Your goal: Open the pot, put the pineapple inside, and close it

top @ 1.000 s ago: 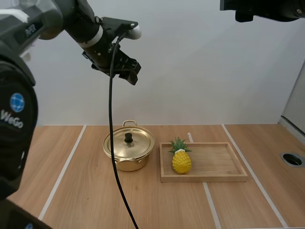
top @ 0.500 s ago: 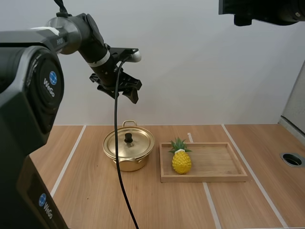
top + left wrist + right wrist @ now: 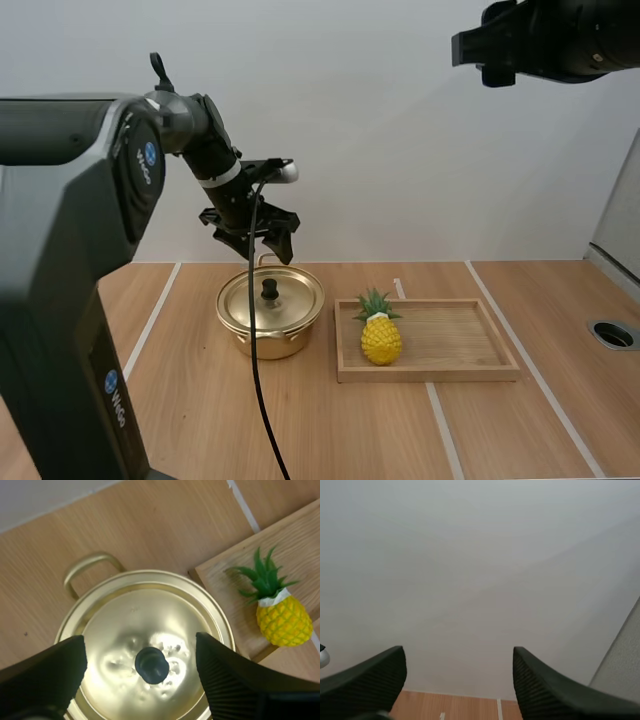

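Observation:
A gold pot (image 3: 270, 318) stands on the table with its lid (image 3: 271, 297) on and a black knob (image 3: 269, 290) in the middle. My left gripper (image 3: 262, 243) hangs open just above the pot. In the left wrist view its fingers (image 3: 45, 672) stand wide apart on either side of the knob (image 3: 152, 665), over the lid (image 3: 145, 635). A yellow pineapple (image 3: 380, 333) with green leaves lies on its side at the left end of the wooden tray (image 3: 460, 345); beside the pot it shows as pineapple (image 3: 282, 617). My right gripper (image 3: 457, 680) is open, high up and facing the wall.
The tray's right part (image 3: 470, 335) is bare wood. White lines run across the table (image 3: 300, 420). A round hole (image 3: 612, 333) sits in the table at the far right. The right arm (image 3: 560, 40) is up at the top right.
My left gripper has come down from high above to just over the pot lid. The right arm has shifted slightly lower. Pot and pineapple have not moved.

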`<state>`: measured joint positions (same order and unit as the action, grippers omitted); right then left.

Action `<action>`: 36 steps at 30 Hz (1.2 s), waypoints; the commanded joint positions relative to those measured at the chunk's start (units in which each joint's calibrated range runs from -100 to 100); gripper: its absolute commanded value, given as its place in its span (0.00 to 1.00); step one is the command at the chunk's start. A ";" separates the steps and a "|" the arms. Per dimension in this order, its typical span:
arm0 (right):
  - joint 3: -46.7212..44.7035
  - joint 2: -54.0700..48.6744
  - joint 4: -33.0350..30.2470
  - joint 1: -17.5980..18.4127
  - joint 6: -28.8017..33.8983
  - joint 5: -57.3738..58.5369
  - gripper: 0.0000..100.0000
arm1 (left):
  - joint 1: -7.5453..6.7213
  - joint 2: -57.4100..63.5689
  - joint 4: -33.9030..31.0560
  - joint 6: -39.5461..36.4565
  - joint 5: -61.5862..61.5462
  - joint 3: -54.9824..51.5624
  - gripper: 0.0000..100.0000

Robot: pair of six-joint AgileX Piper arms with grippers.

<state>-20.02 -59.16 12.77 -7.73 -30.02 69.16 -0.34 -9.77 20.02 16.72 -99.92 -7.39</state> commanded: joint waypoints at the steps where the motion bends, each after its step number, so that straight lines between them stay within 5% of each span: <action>1: 0.58 1.08 -0.43 -0.21 -0.37 1.54 1.00 | -0.17 -1.46 -2.07 -0.24 -0.08 -2.90 1.00; 36: 0.58 2.73 1.56 -0.21 -0.37 1.54 1.00 | -0.17 -2.09 0.57 4.26 -0.08 -6.91 1.00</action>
<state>-20.02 -56.15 14.16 -7.73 -30.11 71.12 -0.34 -11.99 19.74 20.49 -100.00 -13.71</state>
